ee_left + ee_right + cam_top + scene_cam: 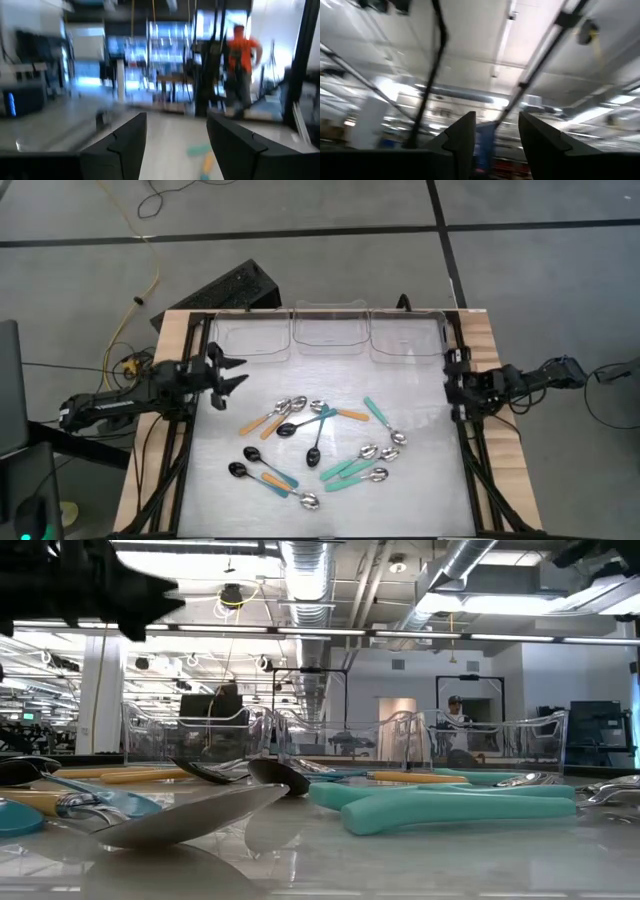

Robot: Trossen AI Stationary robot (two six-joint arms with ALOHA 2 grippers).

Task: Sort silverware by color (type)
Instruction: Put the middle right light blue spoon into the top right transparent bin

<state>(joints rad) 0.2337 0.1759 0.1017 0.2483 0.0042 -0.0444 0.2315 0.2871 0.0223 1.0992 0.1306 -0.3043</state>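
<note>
Several small spoons lie scattered flat on the white table top (420, 480). Orange-handled ones (262, 421) are toward the left. Teal-handled ones (345, 469) are near the middle and right, and blue-handled ones with black bowls (316, 436) lie between and nearer. In the low view I see teal handles (450, 806) and an orange handle (140, 776). My left gripper (232, 376) (176, 145) hovers open above the table's left side, left of the spoons. My right gripper (452, 386) (497, 142) is open at the right edge, tipped up toward the ceiling.
Three clear plastic bins (330, 336) stand side by side along the table's far edge, seen also in the low view as clear bins (340, 740). Wooden rails (490, 350) border the table left and right. A person in orange (242, 55) stands in the room beyond.
</note>
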